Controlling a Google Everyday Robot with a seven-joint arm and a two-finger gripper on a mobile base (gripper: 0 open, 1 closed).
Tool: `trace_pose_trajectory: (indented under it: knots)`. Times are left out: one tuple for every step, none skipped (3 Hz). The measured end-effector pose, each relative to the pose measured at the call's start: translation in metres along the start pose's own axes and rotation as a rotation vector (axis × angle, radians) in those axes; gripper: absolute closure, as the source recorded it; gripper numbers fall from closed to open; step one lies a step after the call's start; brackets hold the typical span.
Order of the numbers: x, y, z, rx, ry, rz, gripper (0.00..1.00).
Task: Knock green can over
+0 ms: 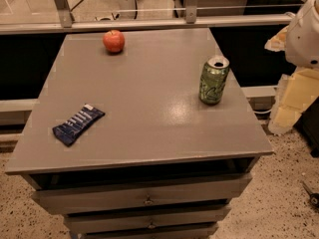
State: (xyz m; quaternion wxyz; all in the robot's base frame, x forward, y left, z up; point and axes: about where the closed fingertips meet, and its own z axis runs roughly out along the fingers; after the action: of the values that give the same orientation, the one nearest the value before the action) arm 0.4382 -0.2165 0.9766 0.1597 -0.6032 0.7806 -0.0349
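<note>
The green can (214, 81) stands upright on the right side of the grey cabinet top (149, 103), close to its right edge. It is green with pale swirly markings and a silver top with an open tab hole. My gripper is in view. A white rounded part of my arm (304, 34) shows at the upper right edge, to the right of the can and apart from it.
A red apple (113, 41) sits at the far side of the top. A dark blue snack packet (78, 124) lies at the front left. Drawers (144, 195) are below the front edge. A metal railing (149, 24) runs behind. The pale blocks (291, 98) at the right are my gripper's fingers.
</note>
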Motion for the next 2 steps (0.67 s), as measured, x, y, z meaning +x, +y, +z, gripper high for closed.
trace_pose_trajectory:
  knots:
    - [-0.0007, -0.0006, 0.0009, -0.003, -0.01, 0.0, 0.0]
    - [-0.0074, -0.006, 0.0099, -0.032, -0.11, 0.004, 0.0]
